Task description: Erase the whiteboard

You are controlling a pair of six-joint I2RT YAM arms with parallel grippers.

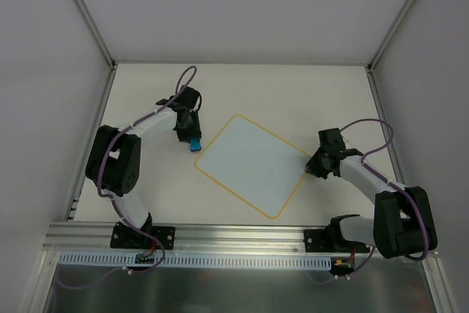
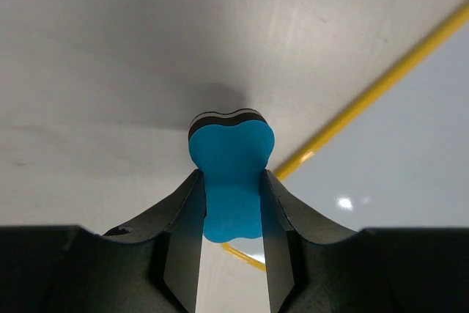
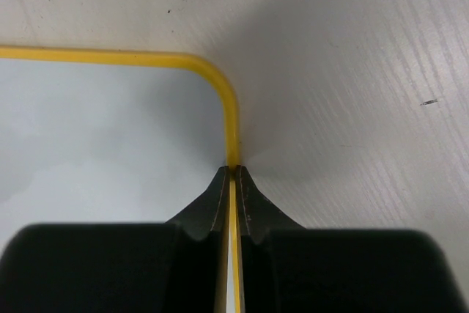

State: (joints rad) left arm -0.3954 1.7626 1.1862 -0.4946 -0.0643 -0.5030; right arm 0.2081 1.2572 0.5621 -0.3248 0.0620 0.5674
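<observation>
The whiteboard (image 1: 249, 165) lies flat and turned like a diamond in the middle of the table, pale with a thin yellow border. No writing shows on it. My left gripper (image 1: 192, 141) is shut on a small blue eraser (image 1: 196, 144) just off the board's upper left edge. In the left wrist view the eraser (image 2: 231, 174) sits between my fingers, over bare table, with the board (image 2: 410, 166) to the right. My right gripper (image 1: 311, 168) is shut, its tips down on the board's right corner. In the right wrist view the tips (image 3: 234, 170) straddle the yellow border of the board (image 3: 95, 137).
White walls with metal frame posts (image 1: 88, 16) close in the table on three sides. An aluminium rail (image 1: 234, 236) runs along the near edge by the arm bases. Purple cables loop off both arms.
</observation>
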